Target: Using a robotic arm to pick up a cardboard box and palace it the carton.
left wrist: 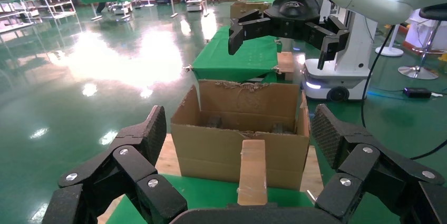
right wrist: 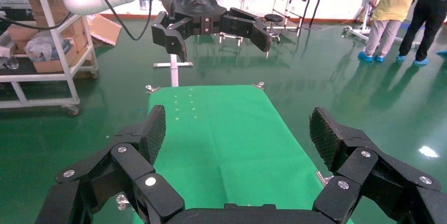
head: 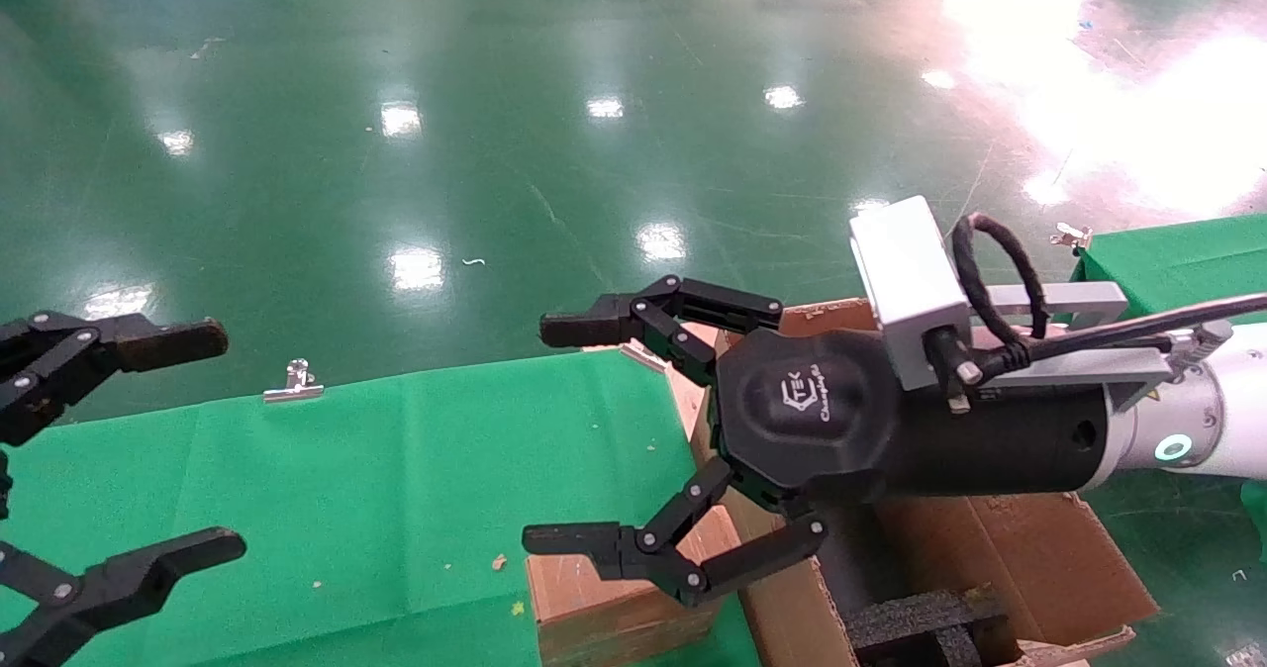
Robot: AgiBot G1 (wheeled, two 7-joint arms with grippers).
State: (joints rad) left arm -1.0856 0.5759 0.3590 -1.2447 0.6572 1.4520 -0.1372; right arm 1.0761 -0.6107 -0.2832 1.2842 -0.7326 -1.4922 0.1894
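The small brown taped cardboard box [head: 609, 603] lies on the green table [head: 376, 489] at its right end, against the carton. In the left wrist view the box [left wrist: 252, 174] lies end-on before the carton [left wrist: 237, 129]. The large carton [head: 1000, 558] has ragged flaps and black foam [head: 916, 622] inside. My right gripper [head: 549, 434], on the white arm with the green ring [head: 1174, 447], hangs open and empty above the carton's left side and the small box. It also shows far off in the left wrist view [left wrist: 284, 26]. My left gripper [head: 223, 439] is open and empty over the table's left part.
Light wooden boards [left wrist: 167, 156] lie under the carton. Metal clips [head: 294, 382] hold the cloth at the table's far edge. A second green table [head: 1188, 261] stands at the right. A wheeled robot base [left wrist: 337, 79] stands behind the carton. People [right wrist: 392, 13] stand far off.
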